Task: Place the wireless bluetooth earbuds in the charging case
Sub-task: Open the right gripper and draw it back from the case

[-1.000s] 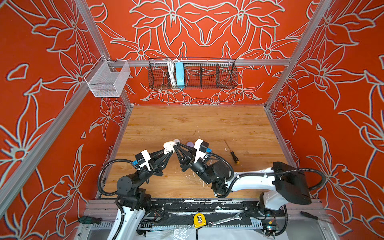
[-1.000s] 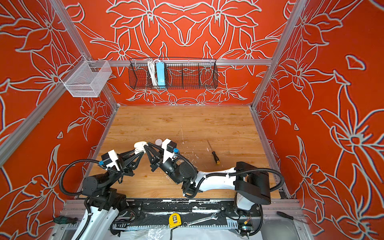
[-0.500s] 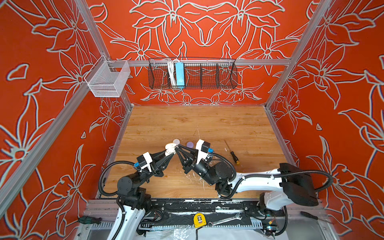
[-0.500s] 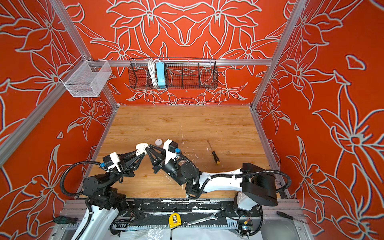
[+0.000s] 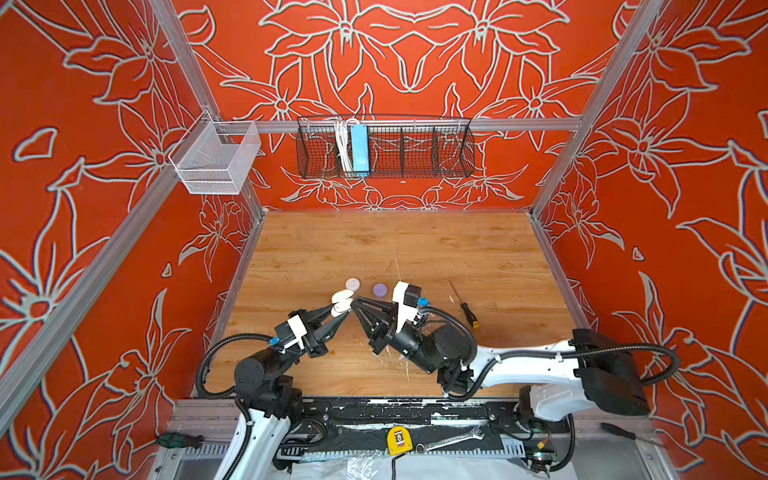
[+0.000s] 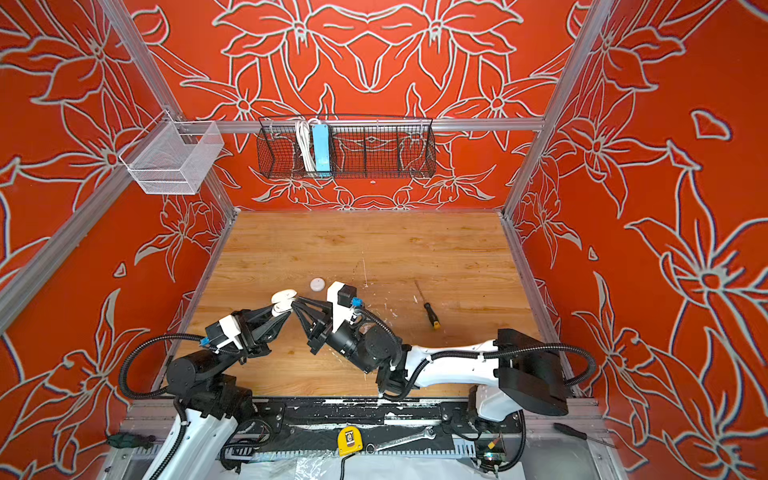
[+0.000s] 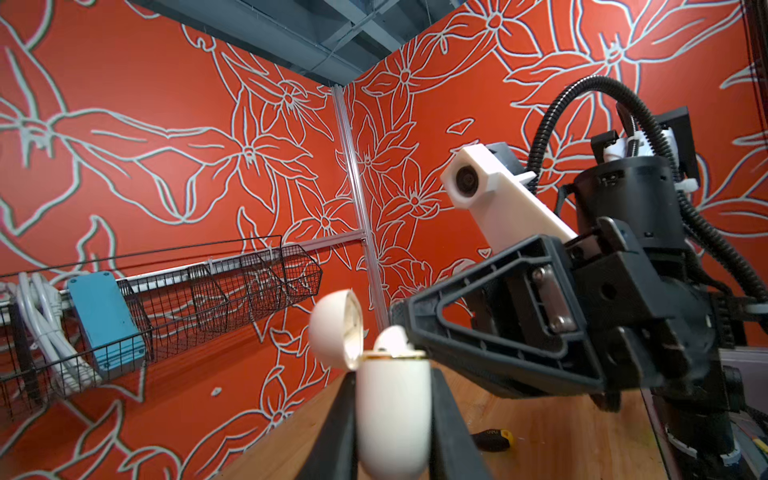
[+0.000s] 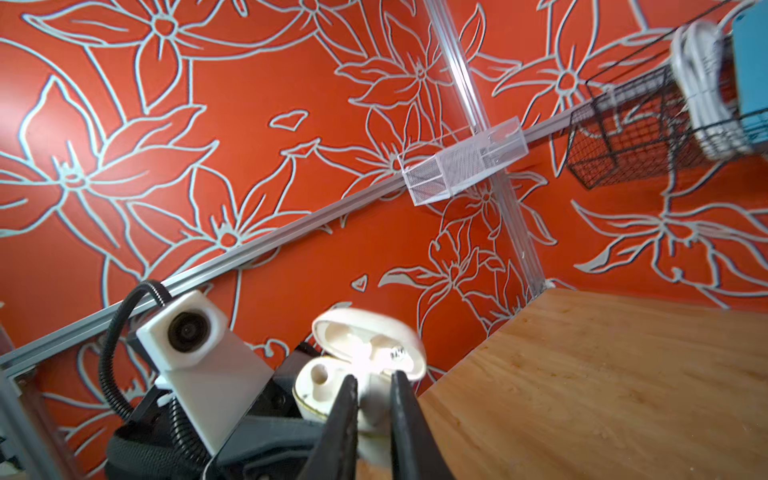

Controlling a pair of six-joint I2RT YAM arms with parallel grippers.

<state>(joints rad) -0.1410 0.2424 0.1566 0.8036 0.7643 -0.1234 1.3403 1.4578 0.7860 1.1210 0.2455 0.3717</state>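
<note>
Holding a cream egg-shaped plastic charging case (image 7: 392,415), lid open, tight in the left gripper (image 5: 340,311). Pinching a tiny white plastic earbud (image 7: 390,338) in the right gripper (image 8: 374,376), at the case's open top

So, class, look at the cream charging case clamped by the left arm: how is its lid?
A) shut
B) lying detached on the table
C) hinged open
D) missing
C: in the left wrist view the charging case stands between the jaws with its lid swung open.
</note>
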